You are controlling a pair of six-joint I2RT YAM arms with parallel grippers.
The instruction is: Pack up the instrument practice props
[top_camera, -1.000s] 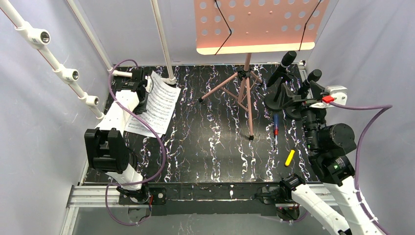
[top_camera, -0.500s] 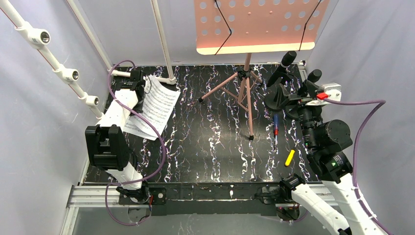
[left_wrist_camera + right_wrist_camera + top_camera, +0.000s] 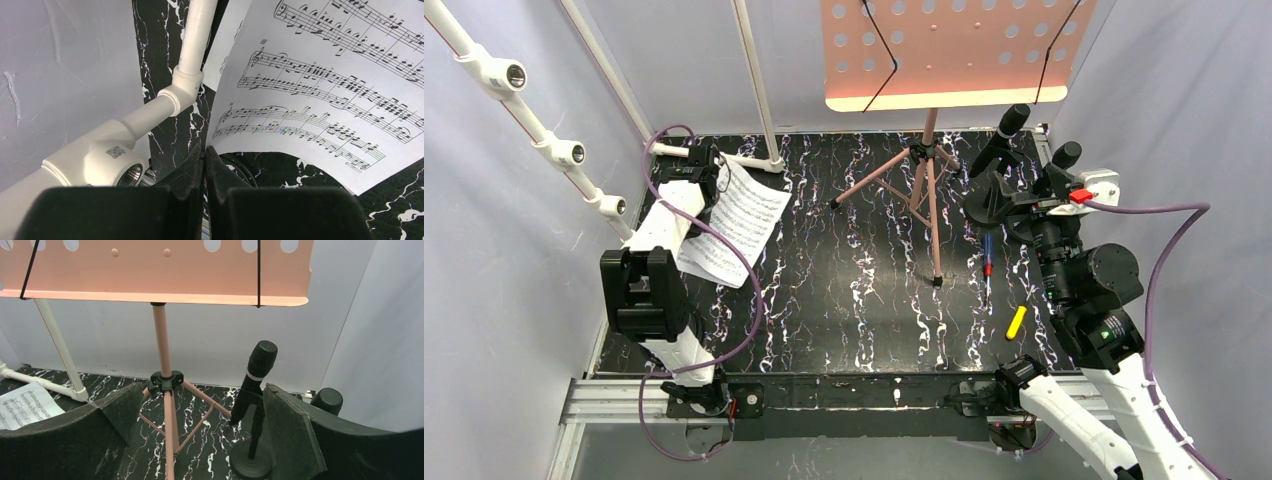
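In the view from above, the left claw point(image 3: 707, 172) is seen at the far left corner of the bench point(image 3: 854, 310), clenched on an edge of the sheet-music pages point(image 3: 742, 222). The pages are raised at that end and slope down onto the black marbled surface, just beside the white pipe frame point(image 3: 759, 90). The salmon-pink music desk point(image 3: 944, 50) is carried at the far middle on its thin tripod legs point(image 3: 894, 180). To their right the taller microphone point(image 3: 1004, 132) is tilted over its round base point(image 3: 984, 205), with the second microphone point(image 3: 1064, 155) close to its right. The right claw point(image 3: 1029, 207) is held just beside those bases, its jaws spread wide and nothing gripped. A blue and red pen point(image 3: 988, 255) and a yellow stick point(image 3: 1016, 322) are laid on the bench nearer the arms. In the left wrist view, the two black fingers point(image 3: 192, 167) are pressed together, and a corner of the printed page point(image 3: 310, 100) is pinched at their tips. A pipe elbow of the frame point(image 3: 182, 87) is seen close on the left. In the right wrist view, the padded fingers point(image 3: 117, 407) are released far apart. Framed between them are the pink pole with its tripod hub point(image 3: 165, 380) and the taller microphone point(image 3: 259, 365) upright on its base point(image 3: 252, 464). The head of the second microphone point(image 3: 326, 401) is seen past the right finger, and the desk's lower lip point(image 3: 160, 292) is seen overhead.
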